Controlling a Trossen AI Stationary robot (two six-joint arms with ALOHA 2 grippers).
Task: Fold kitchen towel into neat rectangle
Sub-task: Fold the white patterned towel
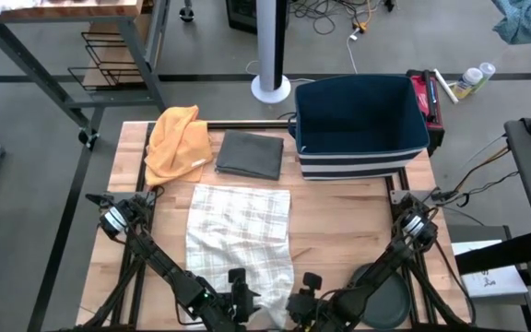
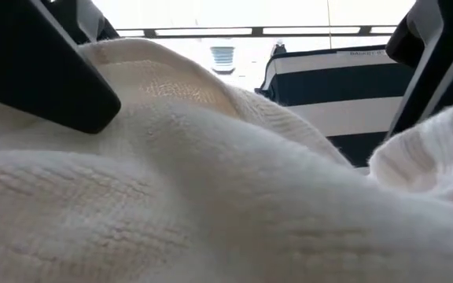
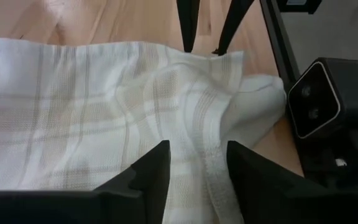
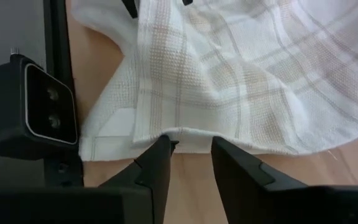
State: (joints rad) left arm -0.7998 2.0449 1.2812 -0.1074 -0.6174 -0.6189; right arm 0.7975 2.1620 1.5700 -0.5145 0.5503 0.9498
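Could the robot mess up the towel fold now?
Maybe. The white checked towel is bunched near the front edge, so the fold could come out crooked. The left gripper stands open over a crease and may pinch two layers. The right gripper only meets the hem, which could slip.

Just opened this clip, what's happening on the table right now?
Two robot arms are working on a white checked kitchen towel spread on the wooden table. Both grippers sit at its near, rumpled edge: the left gripper has its fingers apart over the cloth, and the right gripper has the hem between its fingers. No neat fold shows yet. An orange cloth, a folded grey cloth and a navy bin sit behind.
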